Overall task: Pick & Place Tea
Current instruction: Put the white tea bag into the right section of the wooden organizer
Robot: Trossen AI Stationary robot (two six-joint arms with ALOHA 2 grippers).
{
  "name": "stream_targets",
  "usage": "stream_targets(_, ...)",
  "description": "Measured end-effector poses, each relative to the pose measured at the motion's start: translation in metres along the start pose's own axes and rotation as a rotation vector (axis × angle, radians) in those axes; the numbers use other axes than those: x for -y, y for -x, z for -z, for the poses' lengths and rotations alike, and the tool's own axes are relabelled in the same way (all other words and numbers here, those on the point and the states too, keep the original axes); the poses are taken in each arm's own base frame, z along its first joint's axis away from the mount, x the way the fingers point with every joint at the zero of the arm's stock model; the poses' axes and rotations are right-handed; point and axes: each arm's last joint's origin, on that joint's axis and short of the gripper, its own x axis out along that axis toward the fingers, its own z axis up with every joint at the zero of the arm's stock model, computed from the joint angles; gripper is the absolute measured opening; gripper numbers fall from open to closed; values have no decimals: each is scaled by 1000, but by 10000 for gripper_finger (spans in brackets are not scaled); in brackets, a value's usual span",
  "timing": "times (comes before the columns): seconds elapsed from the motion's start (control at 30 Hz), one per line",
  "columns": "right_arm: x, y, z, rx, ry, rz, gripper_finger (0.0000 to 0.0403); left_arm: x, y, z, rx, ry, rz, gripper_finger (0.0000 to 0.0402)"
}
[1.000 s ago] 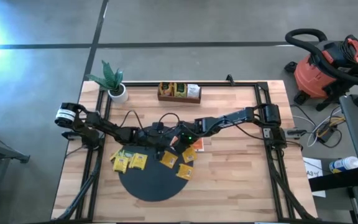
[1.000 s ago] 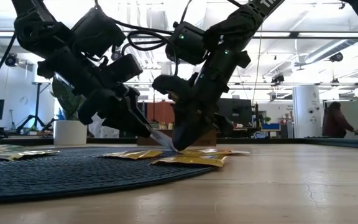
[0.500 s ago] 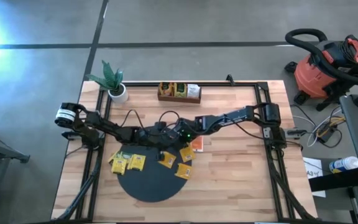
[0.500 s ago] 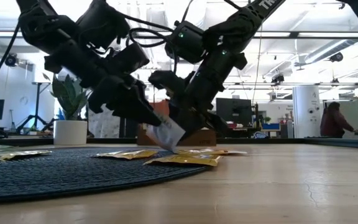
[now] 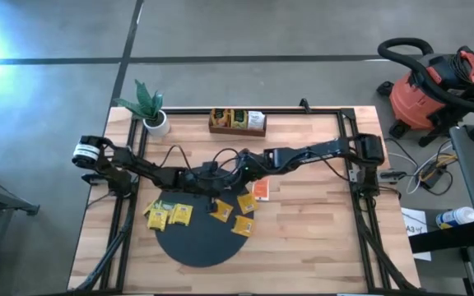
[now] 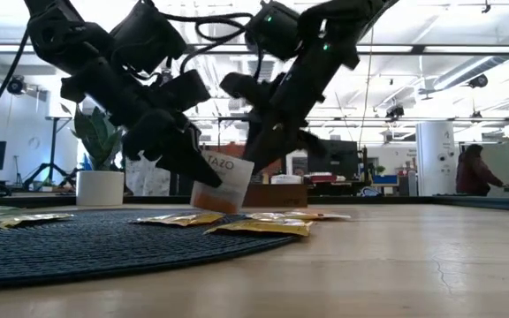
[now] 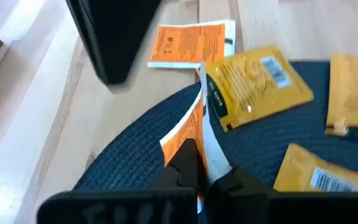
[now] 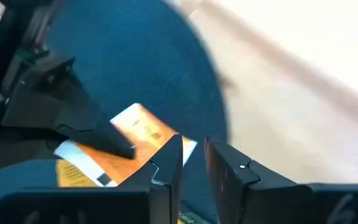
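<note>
Tea is what the left gripper (image 6: pixel 203 173) has clenched: an orange-and-white packet (image 6: pixel 223 182) pinched edge-on between its fingertips and held in the air, tilted, above the far edge of the black round mat (image 5: pixel 200 238); the left wrist view shows the same packet (image 7: pixel 191 130) standing on edge between the two dark fingers (image 7: pixel 185 167). The right gripper (image 6: pixel 268 150) hangs just beside it, at about 2 o'clock from the held packet in the low view, its fingers (image 8: pixel 166 163) set a narrow gap apart with nothing between them, so it has released and holds nothing. From above, the two grippers meet near the table's centre, the left arm (image 5: pixel 130 168) reaching in from 9 o'clock and the right arm (image 5: pixel 319 152) from 3 o'clock. Around the mat lie yellow packets (image 5: pixel 171 215), some at 9 o'clock and others (image 5: pixel 235 215) at 2 to 3 o'clock. One more orange packet (image 5: pixel 261 190) lies flat on the bare wood just off the mat at 2 o'clock. At the table's 12 o'clock edge sits a wooden tray (image 5: pixel 237 122) with packets in it, and a potted plant (image 5: pixel 148 107) stands at 10 o'clock.
</note>
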Motion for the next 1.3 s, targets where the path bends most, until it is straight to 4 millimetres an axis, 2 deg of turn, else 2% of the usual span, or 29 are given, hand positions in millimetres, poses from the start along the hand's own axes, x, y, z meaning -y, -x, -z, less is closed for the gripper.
stream_targets(0.13, 4, 35, -2, 80, 36, 161, 68, -7, 7, -13, 46, 82, -11, 2)
stream_targets(0.27, 5, 77, -2, 191, 62, 297, 68, -27, 15, -29, 97, 173, -62, 1)
stream_targets(0.4, 8, 117, -4, 259, 60, 325, 68, -65, 19, -46, 159, 265, -39, 1)
stream_targets(0.53, 14, 138, -4, 283, 54, 334, 68, -107, 21, -66, 211, 315, 81, 1)
stream_targets(0.7, 19, 149, -2, 310, 40, 361, 68, -159, 12, -90, 212, 297, 22, 1)
stream_targets(0.87, 24, 146, 2, 305, 46, 378, 68, -204, -15, -105, 206, 317, 30, 1)
stream_targets(1.0, 26, 142, 6, 295, 34, 389, 68, -231, -44, -107, 160, 335, 68, 0)
stream_targets(1.1, 26, 141, 11, 287, 43, 390, 68, -249, -58, -109, 120, 335, 62, 0)
stream_targets(1.3, 26, 140, 18, 271, 66, 395, 68, -277, -66, -110, 96, 360, 32, 0)
